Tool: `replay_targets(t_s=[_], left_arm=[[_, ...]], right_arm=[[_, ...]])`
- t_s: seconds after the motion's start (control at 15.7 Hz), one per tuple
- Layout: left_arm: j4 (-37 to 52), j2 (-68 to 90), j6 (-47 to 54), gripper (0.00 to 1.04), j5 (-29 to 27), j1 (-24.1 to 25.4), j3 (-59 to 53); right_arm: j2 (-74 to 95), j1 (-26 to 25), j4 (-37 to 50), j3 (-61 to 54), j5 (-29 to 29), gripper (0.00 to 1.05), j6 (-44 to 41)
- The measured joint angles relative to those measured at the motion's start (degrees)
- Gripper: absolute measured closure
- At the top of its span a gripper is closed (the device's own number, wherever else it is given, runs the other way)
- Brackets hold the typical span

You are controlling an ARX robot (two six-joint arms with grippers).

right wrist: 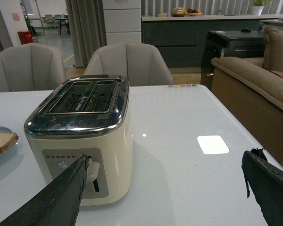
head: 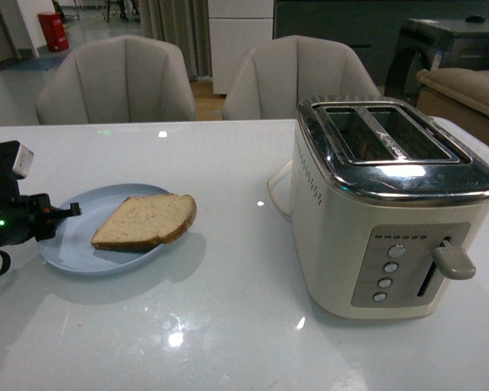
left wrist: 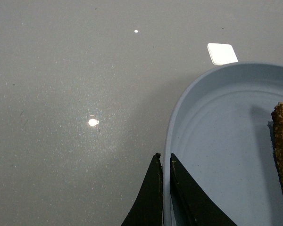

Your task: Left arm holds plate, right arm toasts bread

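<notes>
I am pinching the plate [head: 69, 244] with my left gripper [head: 72, 211], coming at it from its 9 o'clock side in the front view. In the left wrist view my two dark pointed fingers [left wrist: 150, 197] are sitting almost together, one outside the pale-blue rim and one inside it, with the rim running through the thin gap between them. The plate is resting flat on the white table [head: 228, 326], lying at about 9 o'clock from the toaster [head: 367, 220] and well apart from it. The bread [head: 147, 220] is lying on the plate's 3 o'clock half, its rounded crust end overhanging the rim toward the toaster and its straight cut edge pointing toward 8 o'clock. My fingers are not touching the bread.

My right gripper [right wrist: 166, 160] is holding nothing, and its fingers [right wrist: 56, 202] are spreading wide apart. It is hovering above the table near the toaster's control end, facing the lever [head: 452, 261], which is sitting high in its slot. The right gripper is not showing in the front view.
</notes>
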Motion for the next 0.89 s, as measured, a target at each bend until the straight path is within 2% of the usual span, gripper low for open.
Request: replay_targets(t_s=[0.64, 0.89], left_arm=[[-3.0, -5.4, -4.2, 1.02, 1.8, 0.5, -5.3], [-6.8, -12.5, -6.9, 1.02, 2.2, 0.8, -12.5]], right_arm=[[0.0, 0.0, 0.0, 0.0, 0.0, 0.06, 0.0], [0.0, 0.0, 0.0, 0.0, 0.0, 0.06, 0.0]])
